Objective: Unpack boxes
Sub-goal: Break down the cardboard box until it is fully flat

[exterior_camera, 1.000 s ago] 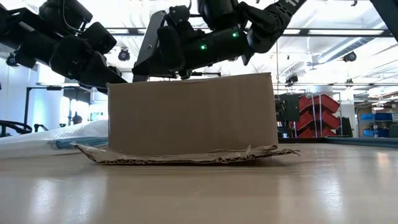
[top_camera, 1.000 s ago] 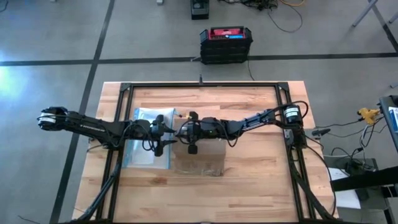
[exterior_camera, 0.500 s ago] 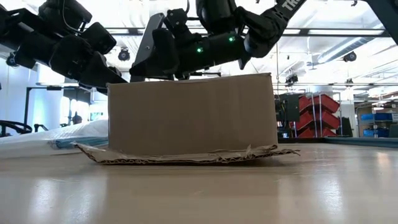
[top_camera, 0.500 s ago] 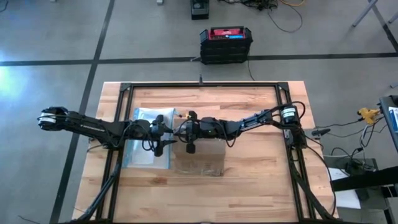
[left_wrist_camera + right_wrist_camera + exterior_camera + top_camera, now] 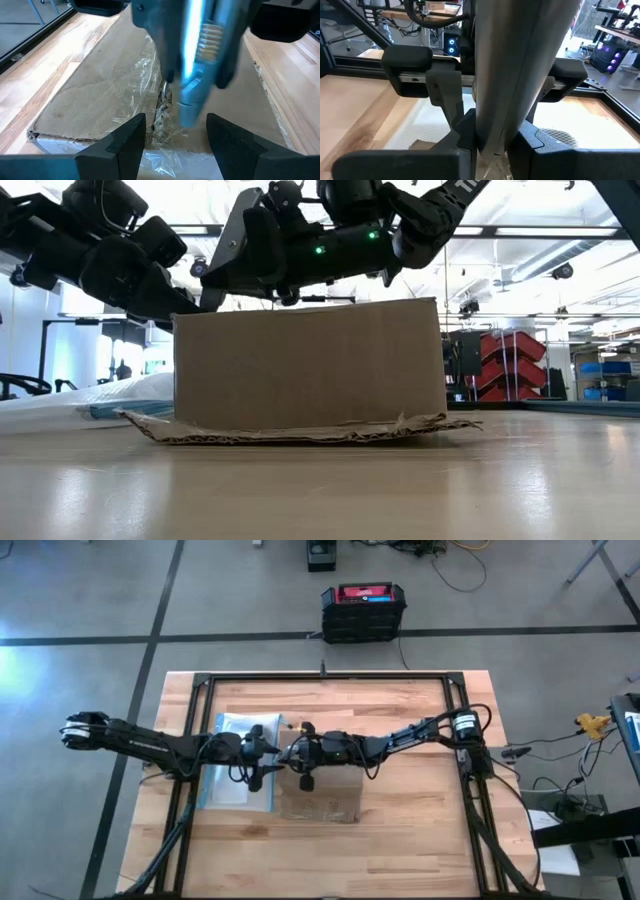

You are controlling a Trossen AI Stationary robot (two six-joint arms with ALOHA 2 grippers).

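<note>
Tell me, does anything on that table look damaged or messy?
Yes. The clear tape on top of the cardboard box is torn and crumpled along the seam, and a ragged cardboard flap lies splayed flat on the table at the box's base.

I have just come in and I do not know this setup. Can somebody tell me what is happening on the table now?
Two robot arms are working over a brown cardboard box in the middle of the wooden table. The right hand is shut on a grey tool and holds its tip at the torn clear tape on top of the box. The left hand is open, close beside it at the box's edge. The top flaps still lie flat. A clear plastic pouch lies to the left of the box.
</note>
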